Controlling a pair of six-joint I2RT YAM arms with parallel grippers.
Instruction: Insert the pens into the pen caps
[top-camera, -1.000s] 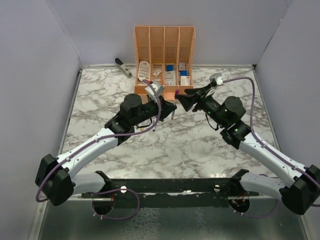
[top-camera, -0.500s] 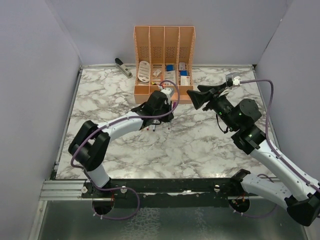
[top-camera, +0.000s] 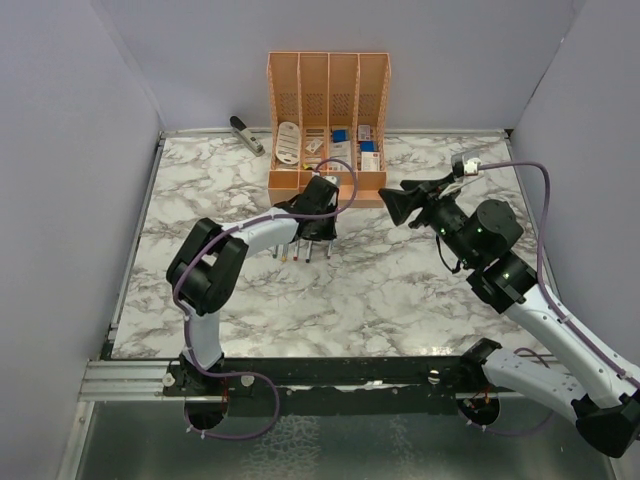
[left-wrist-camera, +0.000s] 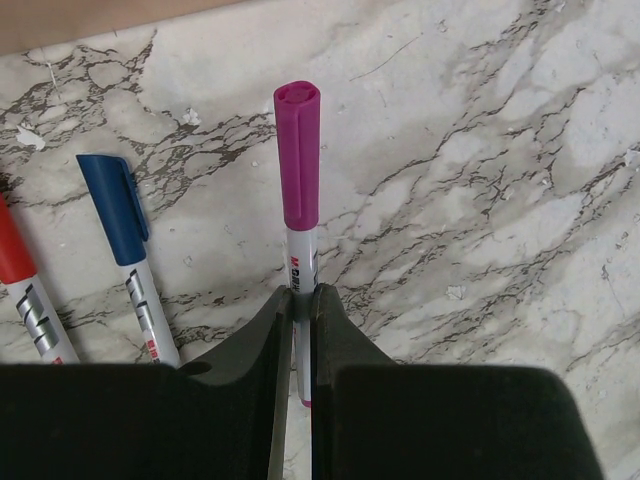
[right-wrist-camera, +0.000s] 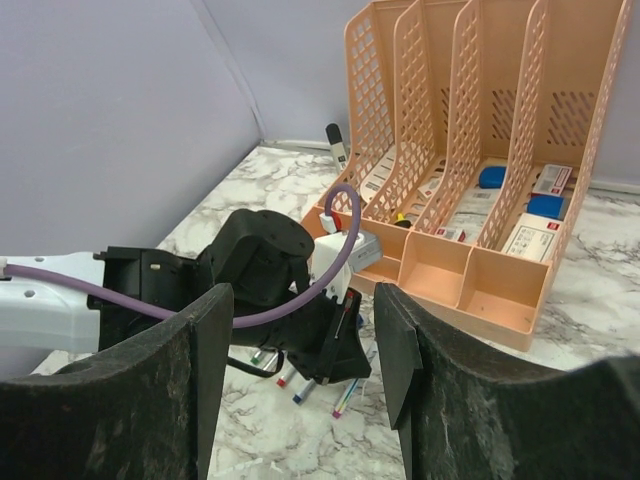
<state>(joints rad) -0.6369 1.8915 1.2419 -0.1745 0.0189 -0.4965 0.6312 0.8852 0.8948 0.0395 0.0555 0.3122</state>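
My left gripper (top-camera: 322, 230) is shut on a white pen (left-wrist-camera: 301, 262) that wears a purple cap (left-wrist-camera: 297, 150), held low at the marble table just in front of the organiser. Beside it on its left lie a pen with a blue cap (left-wrist-camera: 118, 205) and one with a red cap (left-wrist-camera: 10, 252). In the right wrist view, coloured pen ends (right-wrist-camera: 303, 390) stick out under the left gripper (right-wrist-camera: 345, 350). My right gripper (top-camera: 398, 205) is open and empty, raised to the right of the left one, with its jaws wide apart (right-wrist-camera: 300, 310).
The peach organiser (top-camera: 328, 120) stands at the back centre, close behind the left gripper, and also shows in the right wrist view (right-wrist-camera: 470, 270). A grey stapler (top-camera: 246, 134) lies at the back left. Grey walls close in the marble table (top-camera: 400, 290).
The grippers were close together at the centre. The left arm has stretched forward and lowered the purple-capped pen beside the other pens. The right gripper has drawn back to the right, open.
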